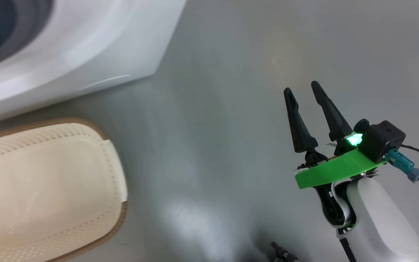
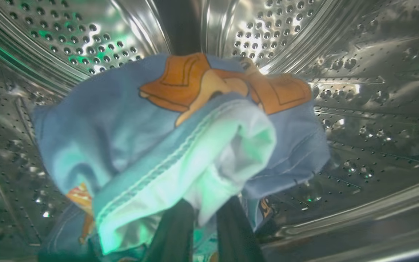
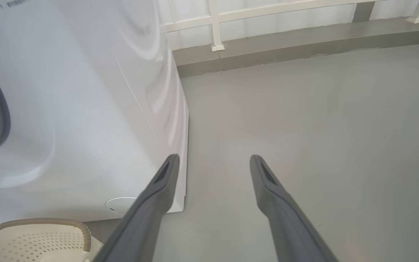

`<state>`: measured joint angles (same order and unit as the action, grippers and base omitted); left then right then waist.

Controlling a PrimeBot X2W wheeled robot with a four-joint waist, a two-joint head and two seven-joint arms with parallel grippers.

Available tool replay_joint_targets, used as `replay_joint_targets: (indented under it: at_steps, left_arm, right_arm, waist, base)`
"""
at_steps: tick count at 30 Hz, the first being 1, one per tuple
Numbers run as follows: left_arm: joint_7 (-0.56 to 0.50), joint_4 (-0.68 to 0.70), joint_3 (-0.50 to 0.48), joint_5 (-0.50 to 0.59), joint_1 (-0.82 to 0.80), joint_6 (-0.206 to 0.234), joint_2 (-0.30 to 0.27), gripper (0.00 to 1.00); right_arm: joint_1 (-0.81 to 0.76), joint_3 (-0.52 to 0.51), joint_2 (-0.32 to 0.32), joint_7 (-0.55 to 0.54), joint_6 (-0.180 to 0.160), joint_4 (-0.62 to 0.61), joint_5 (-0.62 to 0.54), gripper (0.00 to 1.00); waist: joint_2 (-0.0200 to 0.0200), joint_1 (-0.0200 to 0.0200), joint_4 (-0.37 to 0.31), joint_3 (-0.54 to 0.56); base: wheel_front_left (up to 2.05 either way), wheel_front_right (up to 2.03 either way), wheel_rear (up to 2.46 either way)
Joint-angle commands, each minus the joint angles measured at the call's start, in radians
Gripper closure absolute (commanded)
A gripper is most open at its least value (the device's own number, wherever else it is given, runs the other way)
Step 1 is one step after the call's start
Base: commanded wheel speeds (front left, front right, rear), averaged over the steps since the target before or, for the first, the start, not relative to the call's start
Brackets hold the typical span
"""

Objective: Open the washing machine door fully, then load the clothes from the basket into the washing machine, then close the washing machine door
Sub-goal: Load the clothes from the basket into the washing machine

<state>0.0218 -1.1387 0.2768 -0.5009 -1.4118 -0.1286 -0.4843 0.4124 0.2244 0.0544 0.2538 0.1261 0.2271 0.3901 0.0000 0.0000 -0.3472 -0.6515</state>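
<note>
Left tool point(image 2: 203, 218) is sitting inside the washing machine point(image 1: 86, 47) drum point(image 2: 358, 109), fingers pinched tight on the clothes point(image 2: 180, 138), with blue fabric bunching over them and hanging clear of the drum wall. Basket point(image 1: 121, 214) is resting on the floor point(image 1: 231, 109), just before the machine's front. Right tool point(image 1: 301, 87) is hovering over bare floor, well right of the basket, jaws spread wide, gripping nothing.

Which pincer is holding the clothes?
The left pincer, shut on the blue clothes inside the steel drum. The right pincer is wide open and empty above the grey floor.
</note>
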Motion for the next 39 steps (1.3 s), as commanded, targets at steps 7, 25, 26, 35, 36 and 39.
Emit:
replay_joint_targets:
  at_steps: [7,25,26,35,36,39]
  left_arm:
    - [-0.108,-0.048,-0.004,-0.052,-0.067,-0.002,-0.052,0.00]
    - [0.110,-0.022,0.067,-0.175,0.233,-0.002,0.067,0.00]
    - [0.126,-0.018,0.068,-0.185,0.251,-0.002,0.076,0.00]
    - [0.226,0.048,0.115,-0.211,0.393,-0.002,0.111,0.00]
    - [0.230,0.057,0.116,-0.211,0.411,-0.002,0.114,0.00]
    - [0.238,0.089,0.113,-0.211,0.467,-0.002,0.121,0.00]
  right_arm:
    - [-0.002,0.017,-0.004,0.008,0.005,-0.025,0.024,0.00]
    - [0.010,0.025,0.004,0.008,0.005,0.032,-0.008,0.00]
    - [0.009,0.026,0.008,0.008,0.005,0.035,-0.007,0.00]
    - [-0.013,0.025,0.042,0.008,0.005,0.058,0.005,0.00]
    - [-0.016,0.025,0.045,0.008,0.005,0.061,0.007,0.00]
    - [-0.027,0.025,0.056,0.008,0.005,0.068,0.012,0.00]
  waist:
    - [0.0000,0.0000,-0.041,-0.025]
    - [0.0000,0.0000,0.050,0.175]
    - [0.0000,0.0000,0.055,0.188]
    - [0.0000,0.0000,0.106,0.297]
    - [0.0000,0.0000,0.111,0.310]
    - [0.0000,0.0000,0.125,0.352]
  base:
    - [0.00,0.00,0.00]
    - [0.00,0.00,0.00]
    - [0.00,0.00,0.00]
    - [0.00,0.00,0.00]
    - [0.00,0.00,0.00]
    - [0.00,0.00,0.00]
